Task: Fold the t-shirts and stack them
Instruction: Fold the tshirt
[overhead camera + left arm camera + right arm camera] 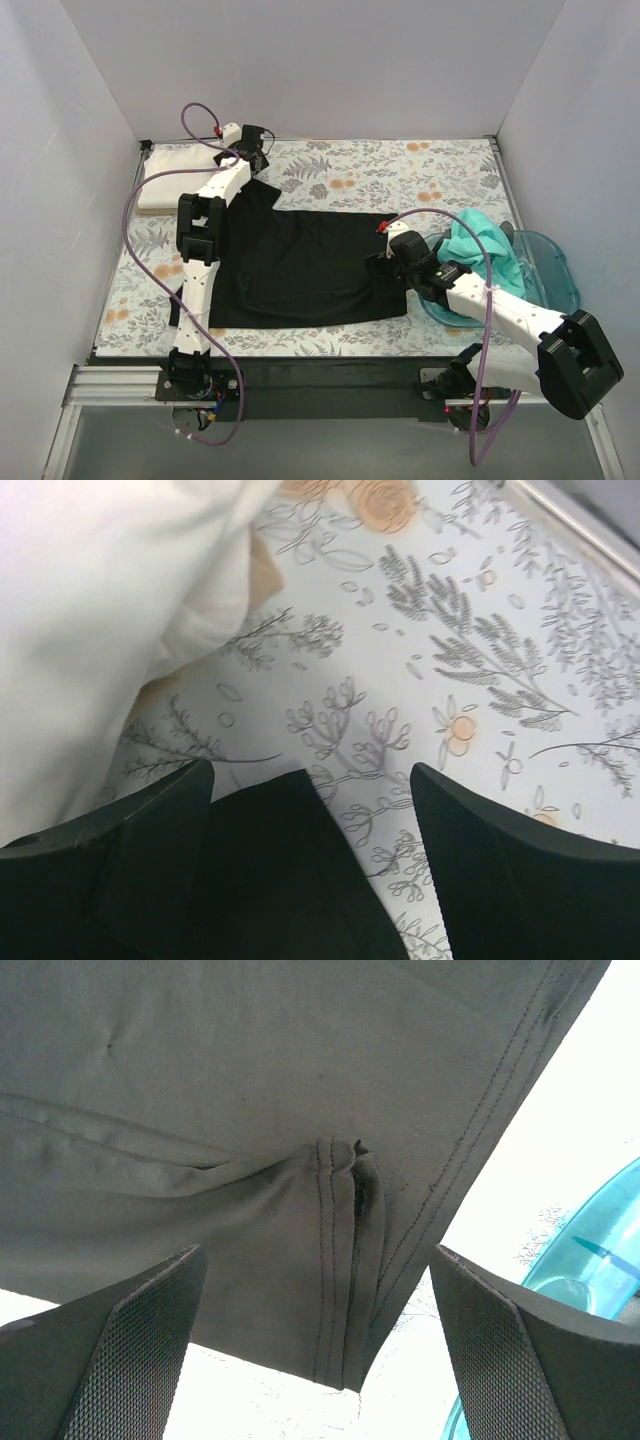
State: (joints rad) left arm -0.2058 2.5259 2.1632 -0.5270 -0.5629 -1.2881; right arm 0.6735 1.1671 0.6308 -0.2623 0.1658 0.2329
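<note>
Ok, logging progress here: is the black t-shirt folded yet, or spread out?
Spread out: the plain black cloth t-shirt lies flat and wide on the floral-patterned table cover, one sleeve sticking out beside the left claw.

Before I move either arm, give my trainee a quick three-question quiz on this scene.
1. True or false: the teal shirt sits in the bin.
2. Where is the black shirt? A: spread out on the table. B: in the bin. C: folded in the far left corner.
3. Fill in: the left gripper and the right gripper both have their jaws ____.

Key: 1 true; 2 A; 3 open.
</note>
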